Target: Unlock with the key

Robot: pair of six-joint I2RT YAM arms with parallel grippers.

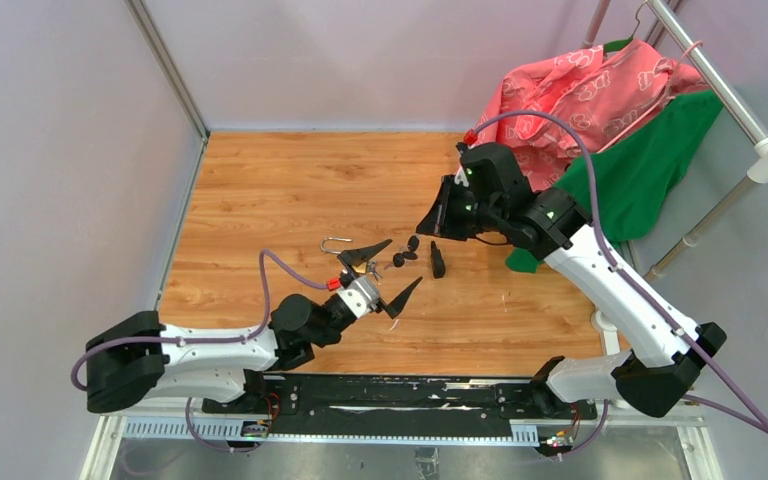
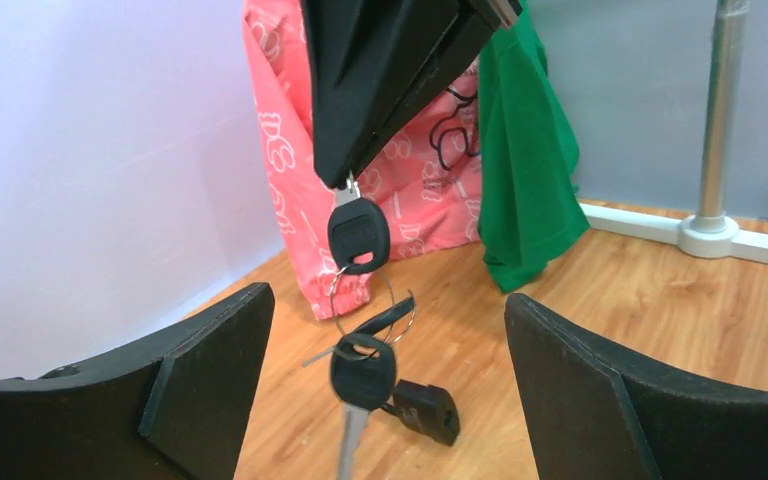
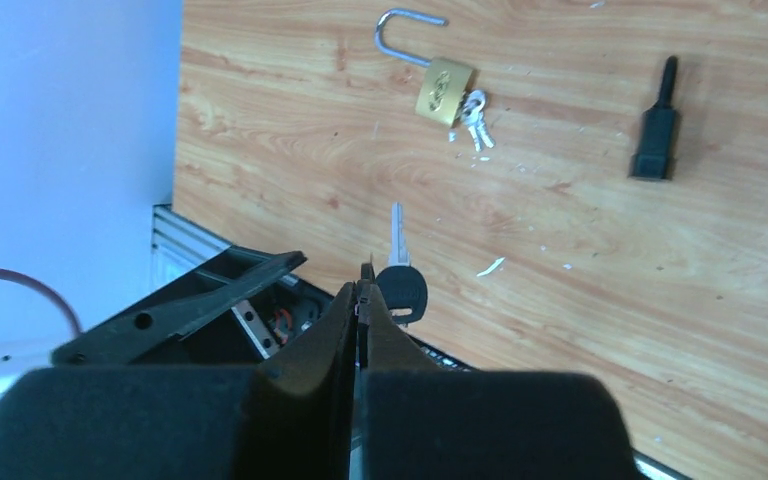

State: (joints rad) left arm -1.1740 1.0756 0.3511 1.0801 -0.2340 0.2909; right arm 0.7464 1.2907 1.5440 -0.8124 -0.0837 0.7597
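Key point(image 2: 358, 232), black-headed, hangs with ringed spares from right tool point(image 3: 360, 275), clenched on its blade above worktop point(image 3: 660, 300). Light, stiff, swings; take the head. Left tool point(image 2: 385, 300) released, flanking. Padlock point(image 3: 445, 90) possibly already open.

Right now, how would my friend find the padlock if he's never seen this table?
Start at the wooden table and look toward its middle, by the left arm's open claw. The padlock lies flat there, with tiny silver keys at its base. It is the only gold-coloured thing with a silver loop; the stubby piece nearby is black.
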